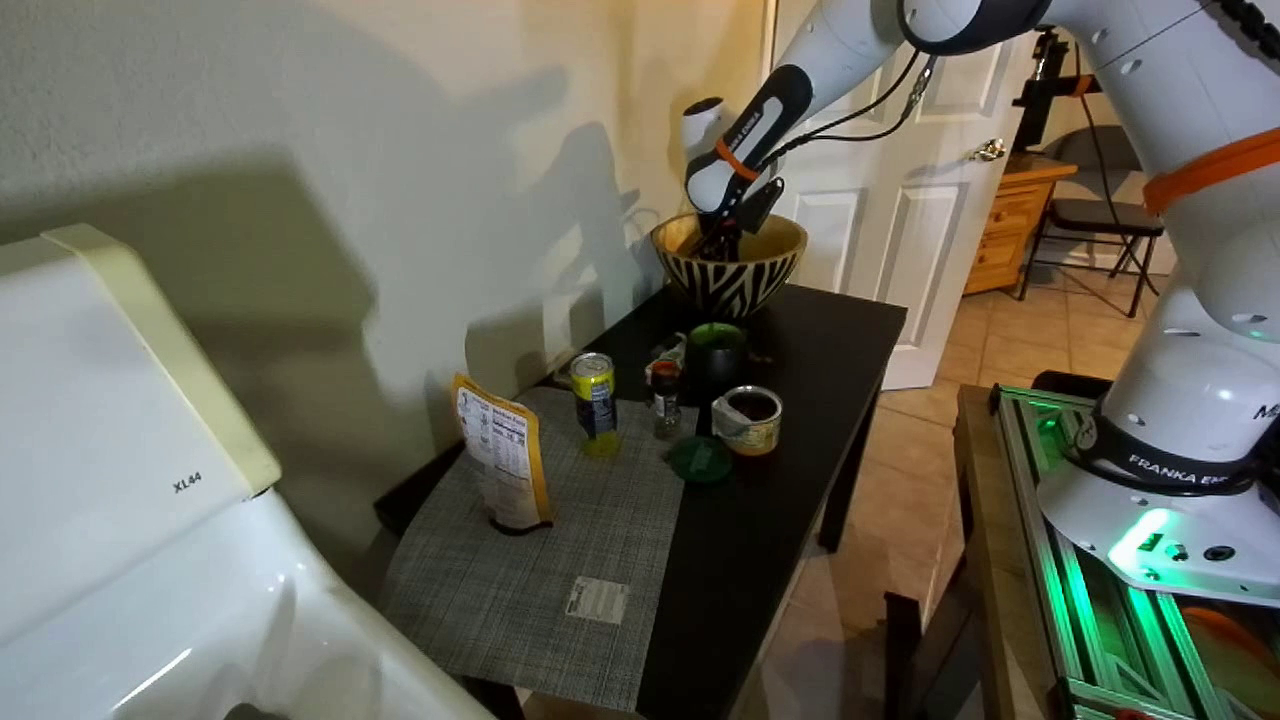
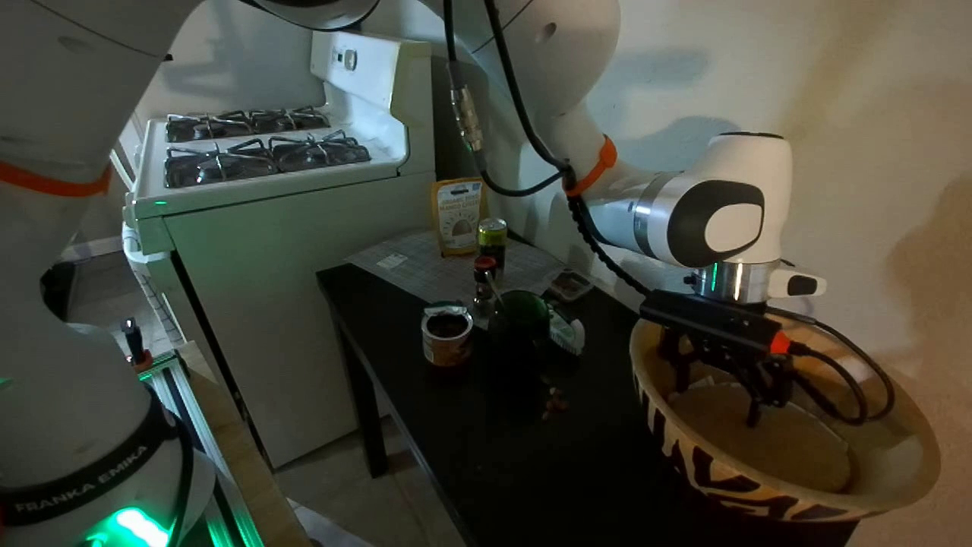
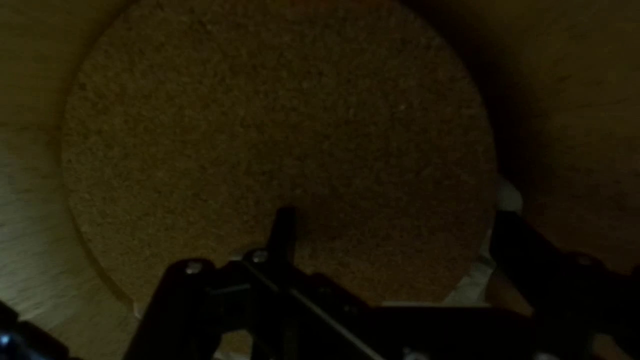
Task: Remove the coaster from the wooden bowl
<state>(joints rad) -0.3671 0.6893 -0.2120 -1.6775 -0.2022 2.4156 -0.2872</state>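
Black table (image 2: 577,463) along a pale wall (image 1: 330,110), bearing a striped wooden bowl (image 1: 728,288). At its bottom lies a round cork coaster (image 3: 280,125), probably light, stiff and not slippery, best pinched at its edge. The gripper (image 3: 394,220) has its fingers (image 3: 283,232) wide apart, one over the coaster, one just past the edge; nothing looks gripped, contact unclear.

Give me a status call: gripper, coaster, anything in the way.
Gripper open, down in the wooden bowl. Coaster inside too, not yet removed; contact unclear. Pale sheet-like material at its edge, possibly in the way.
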